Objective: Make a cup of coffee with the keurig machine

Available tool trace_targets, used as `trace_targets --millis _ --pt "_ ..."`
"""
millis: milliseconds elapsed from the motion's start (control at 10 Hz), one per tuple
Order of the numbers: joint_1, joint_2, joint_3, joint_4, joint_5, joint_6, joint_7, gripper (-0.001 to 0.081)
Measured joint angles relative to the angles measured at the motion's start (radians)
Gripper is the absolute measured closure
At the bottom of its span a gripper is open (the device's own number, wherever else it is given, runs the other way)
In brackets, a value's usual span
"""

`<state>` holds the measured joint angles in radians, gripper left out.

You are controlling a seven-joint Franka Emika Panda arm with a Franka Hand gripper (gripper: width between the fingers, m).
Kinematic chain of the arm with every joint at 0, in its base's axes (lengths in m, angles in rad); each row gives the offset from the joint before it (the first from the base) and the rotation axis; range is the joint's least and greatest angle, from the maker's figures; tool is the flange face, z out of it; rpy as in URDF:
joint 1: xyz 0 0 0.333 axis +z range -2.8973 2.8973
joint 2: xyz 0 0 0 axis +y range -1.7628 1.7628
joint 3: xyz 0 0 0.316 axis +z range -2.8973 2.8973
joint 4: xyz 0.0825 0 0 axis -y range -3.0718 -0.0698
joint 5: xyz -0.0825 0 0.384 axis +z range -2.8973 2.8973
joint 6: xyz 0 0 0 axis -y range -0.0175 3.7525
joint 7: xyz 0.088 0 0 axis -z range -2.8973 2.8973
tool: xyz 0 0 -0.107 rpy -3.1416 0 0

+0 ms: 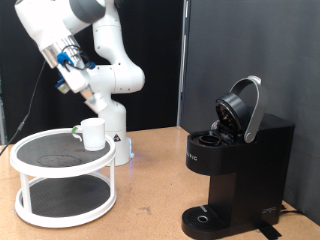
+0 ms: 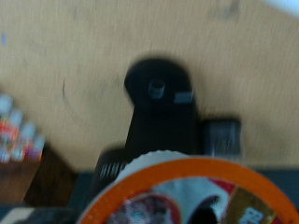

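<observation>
Orange-rimmed pod [image 2: 177, 191], blurred, fills wrist view near the claw; most likely gripped. Keurig machine [image 1: 235, 160], lid raised, on wooden surface [image 1: 150, 190]; cup [image 1: 92, 133] well apart on white rack [image 1: 62, 180].

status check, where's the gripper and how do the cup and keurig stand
Gripper high above the white two-tier stand. Cup on the stand's top tier, untouched. Keurig machine lid open, drip base bare. Orange-rimmed pod close at the wrist camera.

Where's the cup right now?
In the exterior view's left, the cup stands on the top tier of the white round rack, beside the robot's base.
</observation>
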<state>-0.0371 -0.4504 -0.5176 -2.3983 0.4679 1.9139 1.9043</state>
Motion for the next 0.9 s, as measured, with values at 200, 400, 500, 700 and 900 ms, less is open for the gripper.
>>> trace_targets --millis 200,400,500,700,900 --pt "0.044 0.027 -0.001 0.054 0.115 -0.070 0.004 0.0417" --pt "0.074 0.048 0.024 0.086 0.174 -0.066 0.048 0.0417" --pt "0.075 0.057 0.041 0.096 0.176 -0.056 0.081 0.0417" --pt "0.074 0.059 0.030 0.093 0.177 -0.065 0.053 0.0417" --pt "0.083 0.072 0.018 0.102 0.258 -0.101 0.041 0.0417"
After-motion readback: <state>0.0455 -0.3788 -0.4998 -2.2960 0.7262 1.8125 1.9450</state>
